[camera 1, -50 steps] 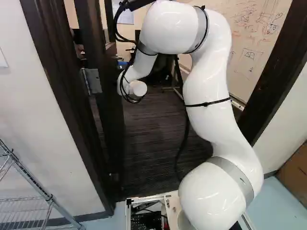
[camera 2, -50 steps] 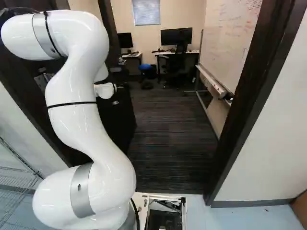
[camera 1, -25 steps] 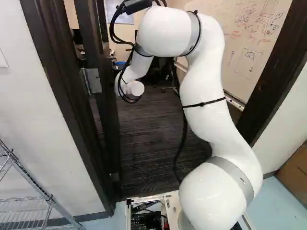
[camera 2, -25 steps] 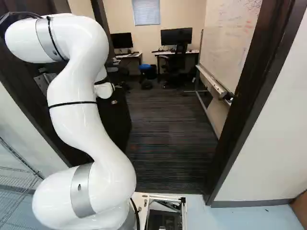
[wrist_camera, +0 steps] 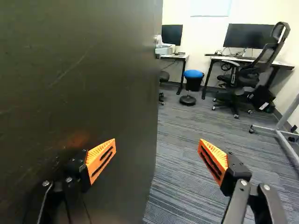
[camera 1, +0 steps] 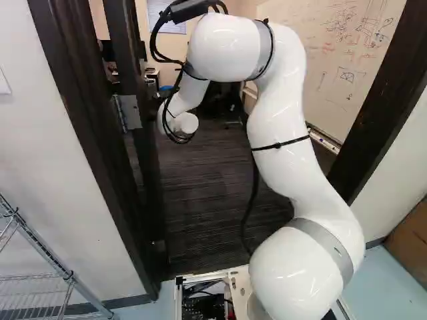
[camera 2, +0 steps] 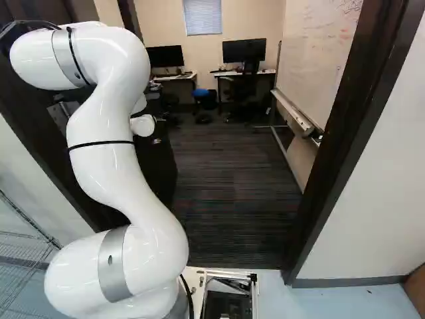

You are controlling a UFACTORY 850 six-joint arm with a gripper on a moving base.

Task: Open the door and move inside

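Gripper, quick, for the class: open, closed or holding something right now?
Gripper: open, fingers wide apart, not gripping the door or anything else.

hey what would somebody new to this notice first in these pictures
Probably the big white arm, arching up right of the middle in the left base view. Then the orange pads of the open gripper in the wrist view, one in front of the dark door, and past that door's edge, a blue-topped stool.

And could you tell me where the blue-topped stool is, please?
In the wrist view, the stool stands ahead of the open gripper, beyond the door, between two desks.
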